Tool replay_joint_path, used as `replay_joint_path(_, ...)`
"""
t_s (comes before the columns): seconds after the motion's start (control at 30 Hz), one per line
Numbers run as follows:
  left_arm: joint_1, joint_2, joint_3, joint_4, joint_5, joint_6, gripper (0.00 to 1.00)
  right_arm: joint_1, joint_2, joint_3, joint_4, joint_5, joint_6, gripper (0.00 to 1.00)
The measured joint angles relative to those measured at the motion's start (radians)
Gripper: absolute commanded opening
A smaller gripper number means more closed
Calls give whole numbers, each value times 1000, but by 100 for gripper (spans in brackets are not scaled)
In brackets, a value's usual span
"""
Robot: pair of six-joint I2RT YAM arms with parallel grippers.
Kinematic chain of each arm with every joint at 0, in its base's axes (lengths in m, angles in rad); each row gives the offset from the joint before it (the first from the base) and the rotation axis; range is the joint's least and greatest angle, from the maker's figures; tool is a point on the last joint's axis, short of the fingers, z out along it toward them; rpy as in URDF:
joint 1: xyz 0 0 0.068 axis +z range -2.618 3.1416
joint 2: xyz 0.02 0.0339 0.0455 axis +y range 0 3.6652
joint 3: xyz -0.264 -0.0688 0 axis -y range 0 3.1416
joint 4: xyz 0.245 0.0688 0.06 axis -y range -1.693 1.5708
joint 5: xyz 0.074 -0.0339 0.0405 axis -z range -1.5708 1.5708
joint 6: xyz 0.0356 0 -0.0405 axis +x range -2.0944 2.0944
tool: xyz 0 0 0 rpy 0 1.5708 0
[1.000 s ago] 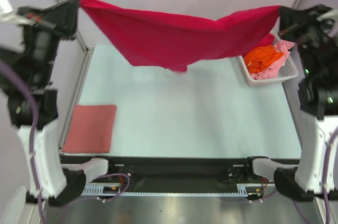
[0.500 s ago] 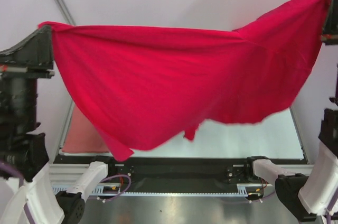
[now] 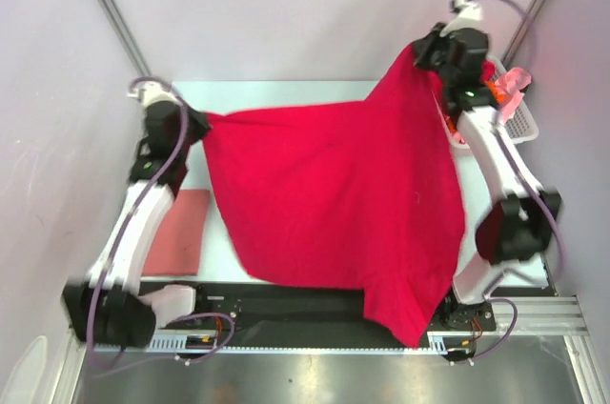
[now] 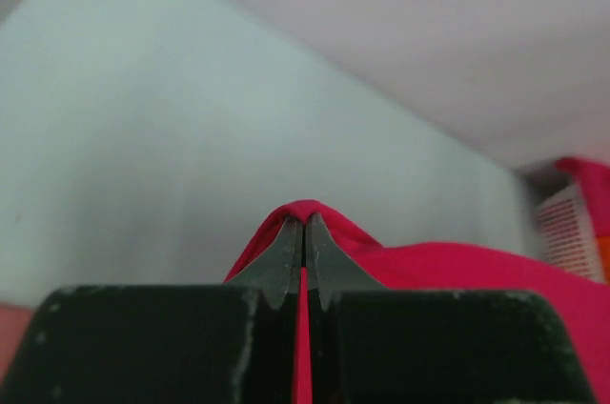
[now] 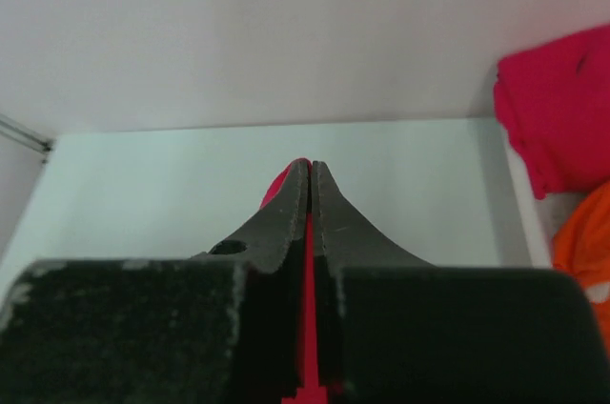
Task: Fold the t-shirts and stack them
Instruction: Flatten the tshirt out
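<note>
A crimson red t-shirt (image 3: 334,204) is stretched between both grippers above the table. My left gripper (image 3: 200,123) is shut on its left corner, and red cloth (image 4: 457,266) bulges over the closed tips (image 4: 304,218). My right gripper (image 3: 424,51) is shut on the far right corner, held higher; a red strip (image 5: 308,328) shows between its tips (image 5: 312,164). The shirt's lower corner (image 3: 410,328) hangs past the table's near edge. A folded salmon pink t-shirt (image 3: 179,232) lies at the left. Another crimson t-shirt (image 5: 558,109) and an orange one (image 5: 586,242) lie in the basket.
The white slotted basket (image 3: 522,123) stands at the table's far right, behind the right arm, with light pink cloth (image 3: 515,80) over its rim. The pale table (image 3: 286,94) shows beyond the shirt. Metal frame posts (image 3: 105,4) rise at the back corners.
Both arms have dropped from high up near the camera and reached toward the far side. The crimson shirt came down with them and now spreads over the table, its lower corner trailing over the near edge.
</note>
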Motion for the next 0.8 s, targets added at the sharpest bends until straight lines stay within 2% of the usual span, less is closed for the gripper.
replay_joint_path(0.13, 28, 287, -52, 66, 0, -10, 0, -2, 310, 81, 50, -27, -22, 0)
replay_joint_path(0.3, 92, 670, 69, 147, 50, -37, 0, -11, 737, 420, 41, -57, -17, 0)
replay_joint_path(0.47, 125, 985, 332, 174, 94, -37, 0, 0, 933, 598, 27, -48, -16, 0)
replay_joint_path(0.57, 132, 1086, 462, 174, 106, -37, 1, 15, 1008, 709, 26, -46, -9, 0)
replay_joint_path(0.67, 136, 1149, 578, 148, 114, -37, 1, 24, 1042, 764, 33, -43, -5, 10)
replay_joint_path(0.7, 136, 1166, 616, 130, 114, -35, 11, 28, 1051, 776, 35, -41, -3, 13)
replay_joint_path(0.77, 136, 1191, 681, 93, 104, -26, 23, 30, 1057, 781, 34, -38, -2, 27)
replay_joint_path(0.8, 136, 1200, 710, 66, 92, -22, 31, 29, 1059, 782, 26, -35, -3, 37)
